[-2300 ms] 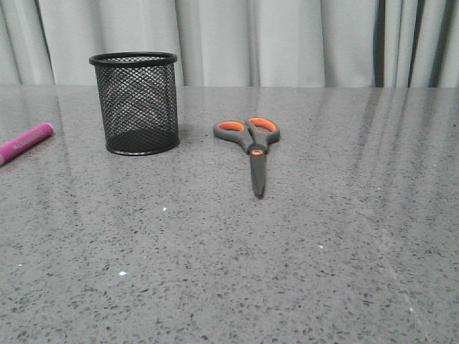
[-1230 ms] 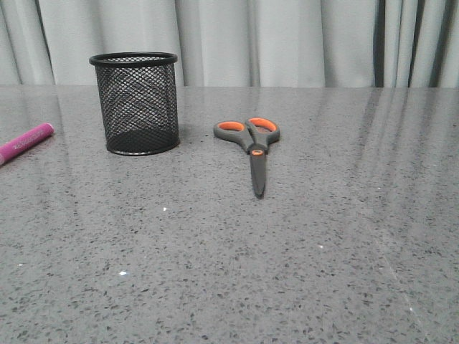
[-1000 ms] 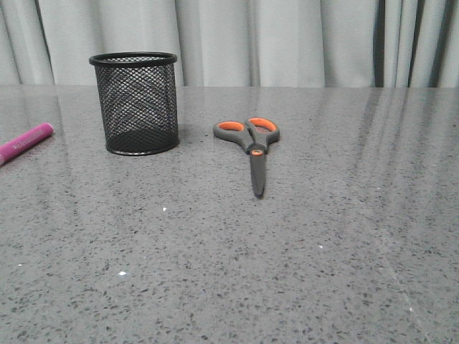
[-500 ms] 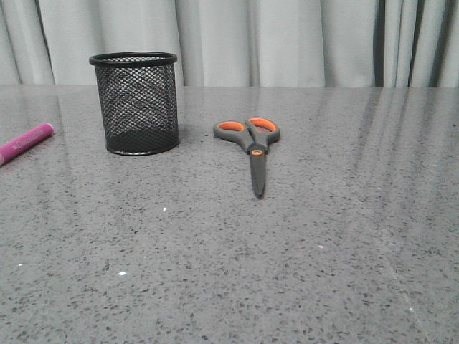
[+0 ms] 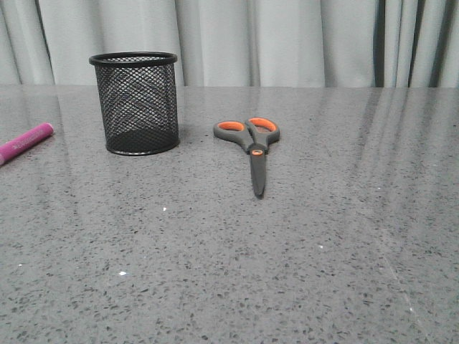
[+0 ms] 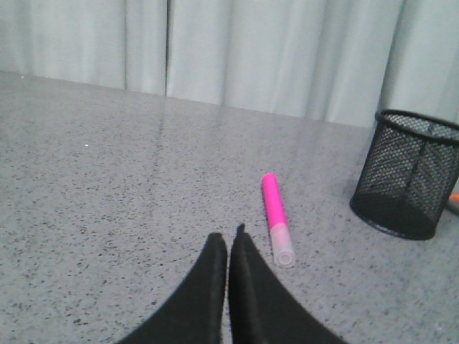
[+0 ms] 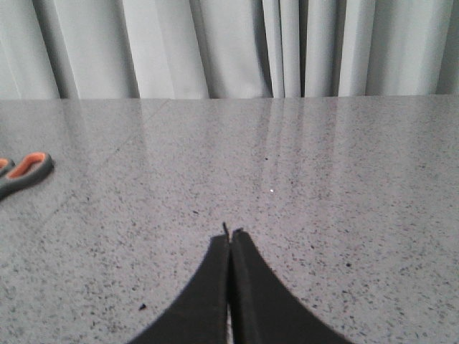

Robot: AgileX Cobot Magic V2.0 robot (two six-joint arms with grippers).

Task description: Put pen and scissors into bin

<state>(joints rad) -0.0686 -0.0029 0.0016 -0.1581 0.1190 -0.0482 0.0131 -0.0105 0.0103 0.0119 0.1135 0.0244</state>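
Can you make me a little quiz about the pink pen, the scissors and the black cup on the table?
1. True or false: the pen is already inside the bin.
2. Which way do the scissors point their blades: A) toward the camera in the front view, B) toward the curtain, C) straight up?
3. Fill in: both the left gripper and the right gripper are ____ and hold nothing.

Key:
1. False; it lies flat on the table, apart from the bin.
2. A.
3. Shut.
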